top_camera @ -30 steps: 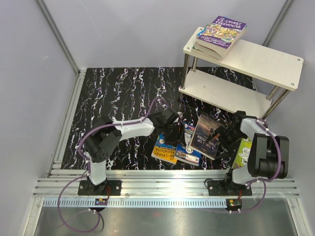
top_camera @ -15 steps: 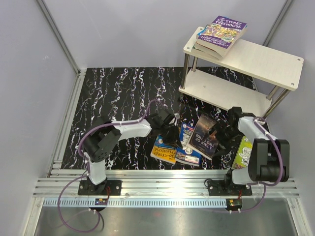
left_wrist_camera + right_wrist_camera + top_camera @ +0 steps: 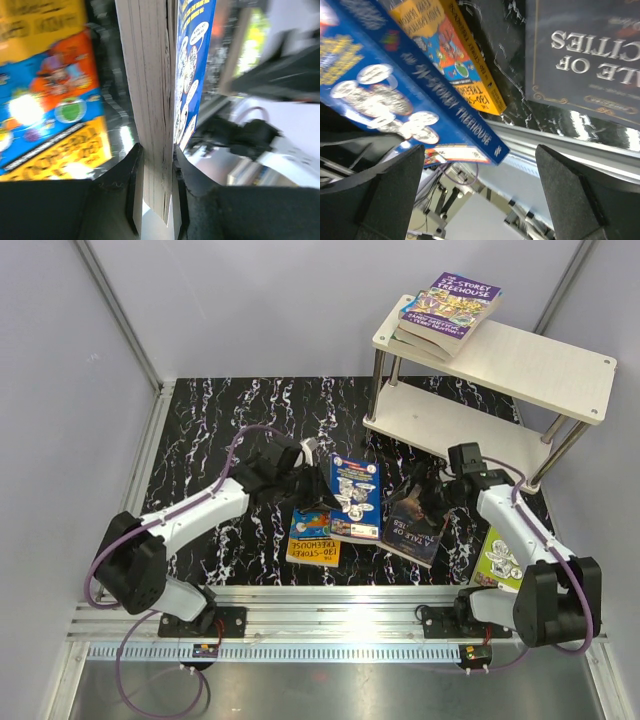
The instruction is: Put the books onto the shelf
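The left claw [image 3: 157,182] is closed on the page edge of the blue book [image 3: 352,495], cover up, over the table [image 3: 230,430] beside the orange book [image 3: 313,540]. Its long axis points away from the arms, spine toward the right claw [image 3: 482,195], which is wide open and empty.

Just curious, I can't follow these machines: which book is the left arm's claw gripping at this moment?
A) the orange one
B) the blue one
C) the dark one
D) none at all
B: the wrist view shows the left claw pinching the blue book by its page edge.
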Available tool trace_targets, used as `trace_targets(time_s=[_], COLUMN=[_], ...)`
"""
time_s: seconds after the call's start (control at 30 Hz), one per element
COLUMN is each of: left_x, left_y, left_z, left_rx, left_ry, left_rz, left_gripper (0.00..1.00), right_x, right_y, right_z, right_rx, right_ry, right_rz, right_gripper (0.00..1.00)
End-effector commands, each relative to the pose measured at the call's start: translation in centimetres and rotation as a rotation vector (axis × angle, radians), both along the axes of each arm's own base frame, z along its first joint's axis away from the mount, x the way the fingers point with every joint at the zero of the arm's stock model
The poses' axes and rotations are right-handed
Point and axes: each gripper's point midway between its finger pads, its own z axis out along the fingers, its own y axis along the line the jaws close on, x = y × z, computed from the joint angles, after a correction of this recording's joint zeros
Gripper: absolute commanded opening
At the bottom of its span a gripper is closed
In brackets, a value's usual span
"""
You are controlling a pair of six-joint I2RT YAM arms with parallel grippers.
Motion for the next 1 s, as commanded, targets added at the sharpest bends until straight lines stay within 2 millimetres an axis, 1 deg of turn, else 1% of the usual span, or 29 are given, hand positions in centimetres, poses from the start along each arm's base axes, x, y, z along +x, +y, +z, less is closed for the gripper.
trace_targets(time_s=[0.0,0.1,0.13,0.23,0.27,0.3,0.33,0.37,0.4,0.43,0.47,0.5,0.53,0.57,0.6,0.63,0.67,0.7,0.73,0.77,0.8,0.83,0.87,0.9,0.93,0.97], left_x=[1.1,1.1,0.9,1.0,0.8,0.7,1.1,1.0,1.2,1.5,1.6,1.9,2.1,2.3,2.5,2.7,3.1,3.6,3.2,3.3,3.3,3.0,2.9,2.8,2.1,2.0], left_y=[-2.6,-2.9,-2.9,-3.3,-3.4,-3.5,-3.8,-3.8,-4.1,-4.3,-4.4,-4.5,-4.6,-4.6,-4.5,-4.5,-4.4,-4.5,-4.0,-3.9,-3.6,-3.0,-2.6,-1.7,-0.7,0.1], left_z=[7.7,8.6,8.2,9.1,8.4,8.1,8.8,8.0,7.9,8.4,8.3,8.5,7.8,7.5,7.5,7.0,7.0,7.8,7.0,7.2,7.3,6.9,6.8,7.4,6.1,5.9], left_rx=[-0.227,-0.276,-0.28,-0.359,-0.367,-0.388,-0.434,-0.441,-0.457,-0.484,-0.489,-0.489,-0.46,-0.436,-0.389,-0.358,-0.335,-0.317,-0.27,-0.257,-0.241,-0.205,-0.187,-0.171,-0.128,-0.112], left_ry=[-0.098,-0.081,-0.065,-0.069,-0.047,-0.013,-0.039,-0.014,0.016,0.003,0.011,0.01,0.03,0.03,0.026,0.025,0.011,-0.034,-0.004,-0.026,-0.056,-0.046,-0.057,-0.1,-0.073,-0.08], left_rz=[-0.035,-0.034,-0.032,-0.023,-0.018,-0.003,0.0,0.01,0.027,0.028,0.033,0.037,0.045,0.054,0.046,0.047,0.053,0.035,0.037,0.04,0.028,0.034,0.037,0.046,0.058,0.076], left_gripper=[0.0,0.0,0.0,0.0,0.0,0.0,0.0,0.0,0.0,0.0,0.0,0.0,0.0,0.0,0.0,0.0,0.0,0.03,0.18,0.27,0.36,0.44,0.56,0.63,0.69,0.75], right_x=[0.6,0.8,0.7,0.7,0.7,0.7,0.6,0.5,0.4,0.4,0.2,0.2,0.4,0.5,0.7,0.7,0.8,1.0,1.2,1.4,1.8,2.4,2.9,3.6,4.5,5.2], right_y=[3.0,3.7,3.9,4.4,4.7,4.9,5.3,5.6,5.8,6.0,6.3,6.3,6.3,6.3,6.1,6.2,6.1,6.1,5.8,5.6,5.5,5.3,5.2,5.1,4.8,4.6], right_z=[2.2,2.5,2.8,3.7,4.2,4.6,5.0,5.5,5.6,5.8,6.2,6.5,6.8,7.3,7.6,7.8,8.0,8.4,8.1,8.2,8.8,8.9,9.2,10.5,10.9,11.2], right_rx=[0.158,0.175,0.18,0.194,0.205,0.216,0.236,0.255,0.264,0.275,0.286,0.289,0.288,0.291,0.284,0.282,0.279,0.277,0.251,0.236,0.229,0.209,0.203,0.204,0.188,0.179], right_ry=[-0.083,-0.103,-0.103,-0.118,-0.125,-0.132,-0.146,-0.143,-0.144,-0.156,-0.157,-0.165,-0.178,-0.191,-0.2,-0.203,-0.211,-0.223,-0.219,-0.227,-0.243,-0.263,-0.275,-0.312,-0.341,-0.354], right_rz=[0.018,0.024,0.029,0.04,0.038,0.036,0.048,0.04,0.041,0.042,0.039,0.036,0.029,0.022,0.01,0.007,0.003,-0.001,-0.017,-0.027,-0.036,-0.064,-0.077,-0.089,-0.113,-0.127], right_gripper=[1.0,1.0,1.0,1.0,1.0,1.0,0.98,0.97,0.95,0.89,0.85,0.76,0.58,0.44,0.33,0.12,0.02,0.0,0.0,0.0,0.0,0.0,0.0,0.0,0.0,0.0])
